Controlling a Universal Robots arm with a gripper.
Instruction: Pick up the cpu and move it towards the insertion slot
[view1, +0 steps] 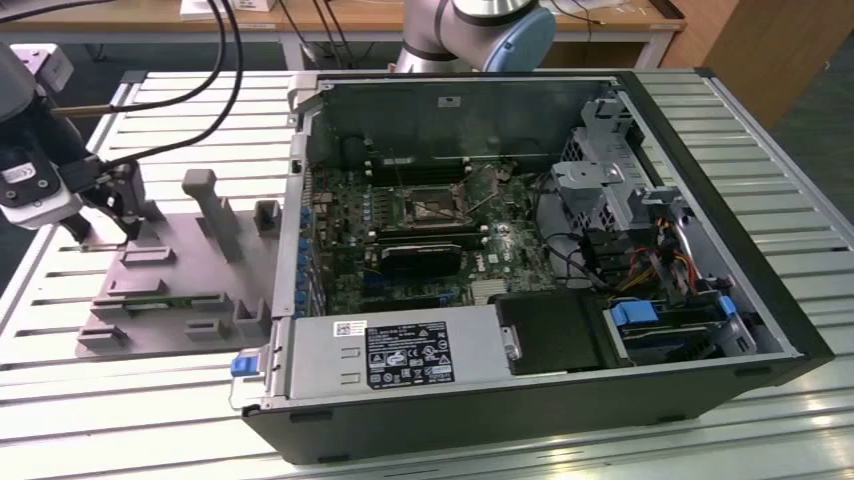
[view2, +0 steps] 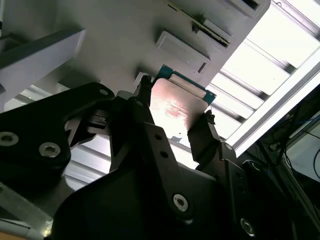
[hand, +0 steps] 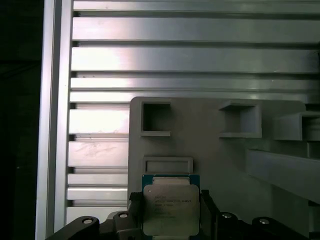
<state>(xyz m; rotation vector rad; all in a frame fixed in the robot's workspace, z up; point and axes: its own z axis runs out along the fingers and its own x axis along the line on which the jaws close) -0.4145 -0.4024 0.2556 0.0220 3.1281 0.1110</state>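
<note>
We've got the gripper (hand: 170, 212) clamped on the cpu (hand: 171, 202), lid print too small to read, over the grey fixture plate (hand: 220, 165); the insertion slot (view1: 434, 205) sits well apart.

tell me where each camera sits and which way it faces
Exterior view: off the arm, looking down on the computer case, the insertion slot and the fixture plate; an arm joint and the tool show.
Second wrist view: rides behind the tool, looking along its fingers at the cpu and the plate.
First wrist view: near the wrist, looking down on cpu, plate and slatted table; the fingers show.
Shared: both wrist views show the tool gripping the cpu.
</note>
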